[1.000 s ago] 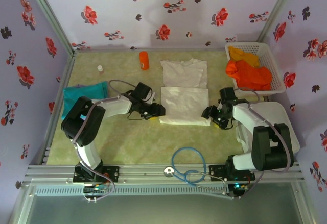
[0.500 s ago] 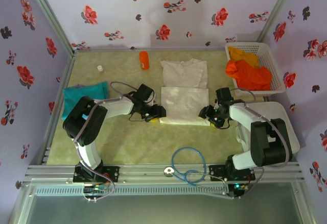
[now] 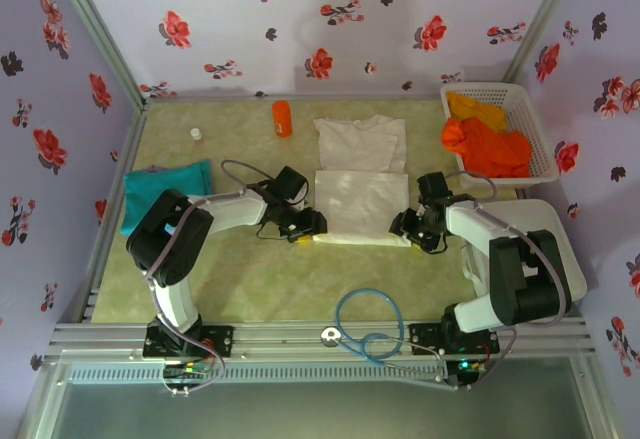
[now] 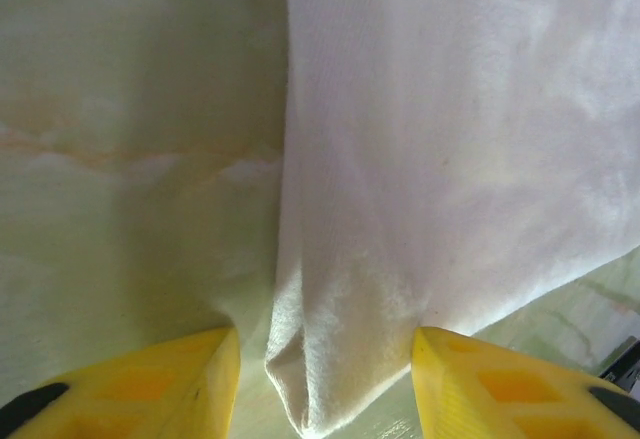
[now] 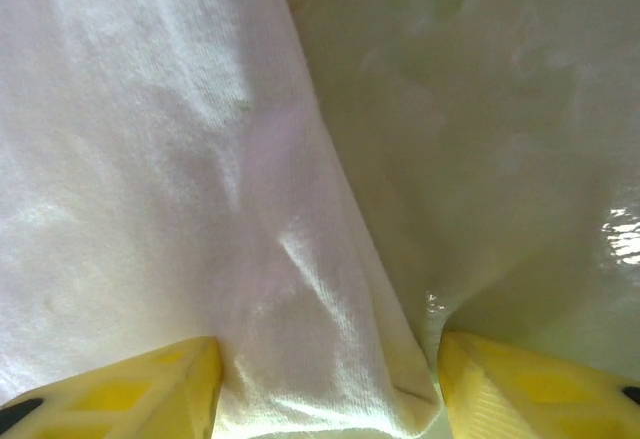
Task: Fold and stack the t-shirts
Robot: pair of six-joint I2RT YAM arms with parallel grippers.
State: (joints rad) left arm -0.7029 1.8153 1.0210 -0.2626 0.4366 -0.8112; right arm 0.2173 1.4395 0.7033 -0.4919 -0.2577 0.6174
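Near edge of the table (image 3: 280,279): both grippers sit low at the near corners of the white t-shirt (image 3: 360,194).
- Left gripper (image 4: 325,359): jaws about half open. The near-left corner is bunched between the yellow fingers (image 4: 150,384) and not pinched yet.
- Right gripper (image 5: 330,369): also only part open and closing, with the near-right corner lying in the gap.

Risks as I see them:
- The near part looks doubled over. A shallow bite may take only the top layer, and the fold opens on lift.
- The left corner tapers to a thin tip. If the jaws close on that alone, it could slip out.
- If one side grabs and the other misses, the shirt skews.
- The fingers are right at the table, so closing could drag the cloth.

Pose: both arms are stretched out low, wrists turned inward, one coming in from each side of the shirt.

Further back, the shirt's collar half lies flat. The teal t-shirt (image 3: 165,184) is folded at the left edge. The orange t-shirts (image 3: 485,144) are heaped in the white basket (image 3: 548,154) far right. An orange bottle (image 3: 282,117) stands far, left of centre.
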